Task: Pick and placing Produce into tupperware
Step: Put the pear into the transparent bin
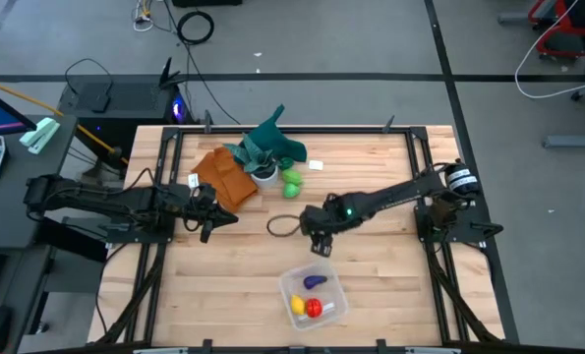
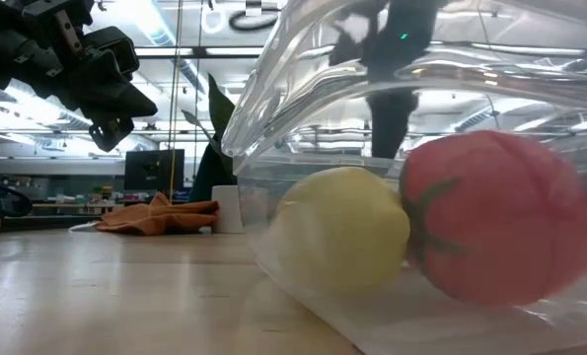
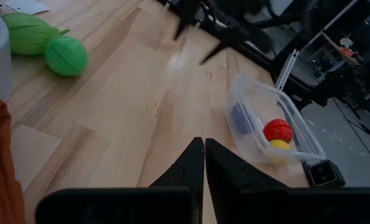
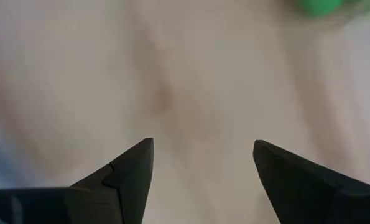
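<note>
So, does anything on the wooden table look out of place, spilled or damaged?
Nothing looks spilled or damaged. The clear plastic container sits flat, holding the yellow, red and purple toy produce. Two green toy pieces are outside it, beside the white pot. The orange-brown cloth lies crumpled.

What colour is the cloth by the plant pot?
Orange-brown cloth, clearest in the high view.

A pale wooden table (image 1: 223, 275) carries everything. Toward its near edge sits the clear tupperware (image 1: 313, 295). At the far side an orange-brown cloth (image 1: 225, 177) lies left of a white pot (image 1: 264, 176) with teal leaves, and two green toy pieces (image 1: 291, 183) rest just right of the pot.
</note>
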Available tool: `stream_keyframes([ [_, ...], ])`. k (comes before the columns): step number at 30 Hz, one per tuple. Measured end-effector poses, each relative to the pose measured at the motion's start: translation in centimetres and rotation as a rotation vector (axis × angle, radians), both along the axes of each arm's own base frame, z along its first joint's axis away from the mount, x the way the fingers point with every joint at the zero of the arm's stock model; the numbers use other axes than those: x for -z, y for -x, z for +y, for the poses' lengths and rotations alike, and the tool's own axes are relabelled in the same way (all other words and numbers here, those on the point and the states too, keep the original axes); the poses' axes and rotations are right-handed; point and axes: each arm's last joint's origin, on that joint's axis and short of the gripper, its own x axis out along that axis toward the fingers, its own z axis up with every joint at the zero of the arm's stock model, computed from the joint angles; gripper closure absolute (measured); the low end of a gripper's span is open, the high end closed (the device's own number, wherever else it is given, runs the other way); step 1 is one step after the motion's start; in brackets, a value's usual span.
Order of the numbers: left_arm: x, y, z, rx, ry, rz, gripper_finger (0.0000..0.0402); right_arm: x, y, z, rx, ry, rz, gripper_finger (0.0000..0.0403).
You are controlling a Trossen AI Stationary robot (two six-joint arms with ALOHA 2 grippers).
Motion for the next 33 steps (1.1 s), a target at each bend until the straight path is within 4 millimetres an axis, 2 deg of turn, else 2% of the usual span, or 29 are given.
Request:
stream_keyframes([
  [8, 0.0, 0.0, 0.0, -0.001, 0.002, 0.0, 0.0388, -0.3, -2.2, -5.9, 0.103, 0.047, -0.214, 0.0165],
  [15, 0.0, 0.0, 0.0, -0.019, 0.018, 0.001, 0.0378, -0.9, -2.9, -9.4, -0.013, 0.126, -0.293, 0.0153],
  [19, 0.0, 0.0, 0.0, -0.019, 0.018, 0.002, 0.0381, -1.0, -2.9, -10.5, -0.052, 0.104, -0.316, 0.014],
  [25, 0.0, 0.0, 0.0, -0.018, 0.016, 0.001, 0.0389, -1.0, -3.0, -10.9, -0.063, 0.11, -0.331, 0.0124],
  [33, 0.0, 0.0, 0.1, -0.024, 0.014, 0.001, 0.0379, 1.9, -4.5, -11.3, -0.066, 0.11, -0.308, 0.0127],
])
